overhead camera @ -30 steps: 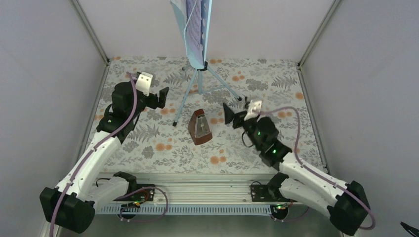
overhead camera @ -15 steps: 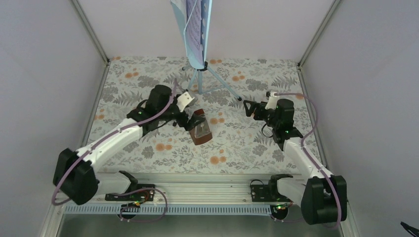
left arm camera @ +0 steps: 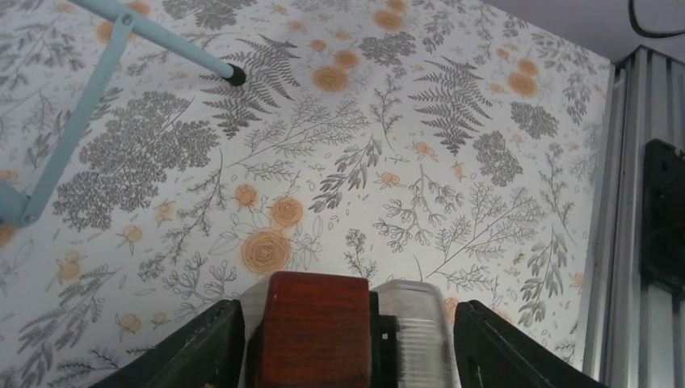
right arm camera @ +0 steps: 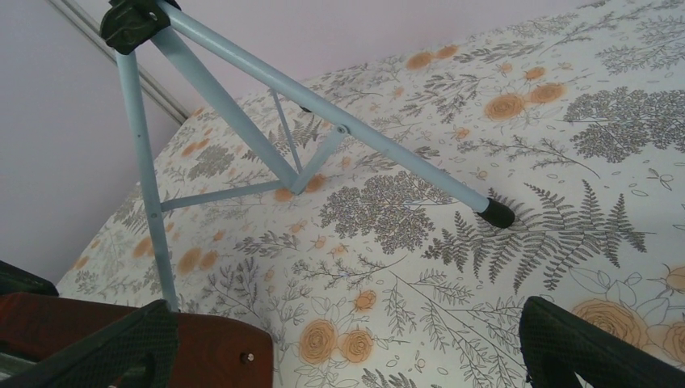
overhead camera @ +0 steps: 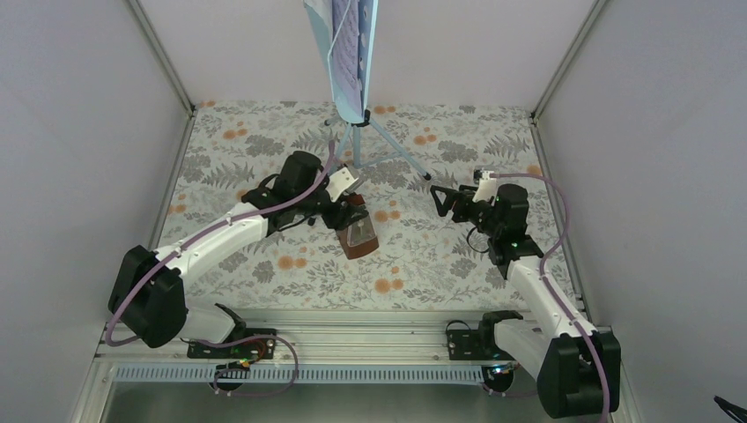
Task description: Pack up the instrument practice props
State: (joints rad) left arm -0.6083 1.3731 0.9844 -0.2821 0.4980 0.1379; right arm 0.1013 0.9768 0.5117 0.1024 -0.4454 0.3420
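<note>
Straddling the metronome, left fingers spread (contact unclear), right fingers wide and empty, music stand just ahead.

No text, label, brand, number or sign can be read in any view.

The white and lilac printed sheet-music pages stand at the far centre of the scene, on the pale-blue perforated music stand with tripod legs. They carry rows of printed marks. In the top view these marks are too small to resolve into notes, titles or words.

The small reddish-brown wooden pyramid metronome sits at the centre of the table. Its pale front face is too small in the top view to show any legible scale, and the left wrist view shows only its top edge.
</note>
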